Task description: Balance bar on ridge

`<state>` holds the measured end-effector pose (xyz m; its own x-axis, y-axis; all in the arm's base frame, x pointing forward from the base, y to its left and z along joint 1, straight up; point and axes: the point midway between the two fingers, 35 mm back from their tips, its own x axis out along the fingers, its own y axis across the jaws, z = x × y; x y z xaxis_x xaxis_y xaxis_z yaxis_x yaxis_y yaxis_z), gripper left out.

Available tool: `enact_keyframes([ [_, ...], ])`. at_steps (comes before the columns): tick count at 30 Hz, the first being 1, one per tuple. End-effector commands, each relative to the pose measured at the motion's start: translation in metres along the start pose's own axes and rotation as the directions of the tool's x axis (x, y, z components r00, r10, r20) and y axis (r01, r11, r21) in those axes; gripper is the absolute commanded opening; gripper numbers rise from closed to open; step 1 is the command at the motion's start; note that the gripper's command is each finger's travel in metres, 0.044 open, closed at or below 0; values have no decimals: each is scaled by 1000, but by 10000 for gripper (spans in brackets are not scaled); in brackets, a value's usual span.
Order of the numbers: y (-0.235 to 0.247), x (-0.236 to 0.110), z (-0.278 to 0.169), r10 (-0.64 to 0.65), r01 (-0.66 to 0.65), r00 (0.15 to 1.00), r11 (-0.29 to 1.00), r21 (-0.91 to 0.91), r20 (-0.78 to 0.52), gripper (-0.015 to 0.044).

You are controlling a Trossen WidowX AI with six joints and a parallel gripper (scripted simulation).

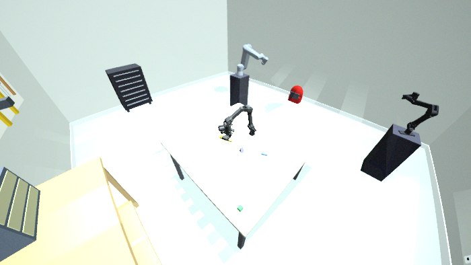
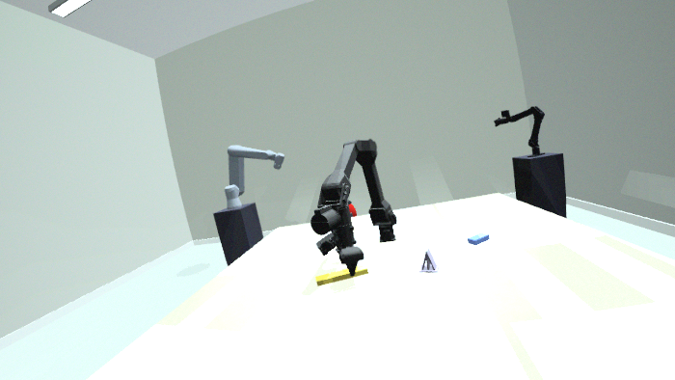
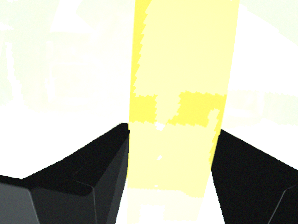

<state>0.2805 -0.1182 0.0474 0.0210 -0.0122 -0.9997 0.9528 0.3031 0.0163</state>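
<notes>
Non-task items, located relative to the white table: a small blue block lies on its top, and a green cube sits near one corner. Off the table stand a dark slatted rack, a red helmet-like object, a pale wooden bench, and two arms on dark pedestals.

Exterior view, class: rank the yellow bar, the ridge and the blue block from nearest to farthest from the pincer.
1. Yellow bar: between the fingers of the pincer, lying on the table.
2. Ridge: small grey wedge, to the right in the picture.
3. Blue block: farther right and back.
</notes>
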Motion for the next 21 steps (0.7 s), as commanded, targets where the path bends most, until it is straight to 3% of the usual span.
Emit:
enact_keyframes([
  [1, 0, 0, 0, 0, 0, 1000, 1000, 0, 0, 91],
  [5, 1, -9, 1, 0, 0, 1000, 1000, 0, 0, 0],
  [21, 5, -49, 4, 1, -1, 1000, 1000, -2, -1, 0],
])
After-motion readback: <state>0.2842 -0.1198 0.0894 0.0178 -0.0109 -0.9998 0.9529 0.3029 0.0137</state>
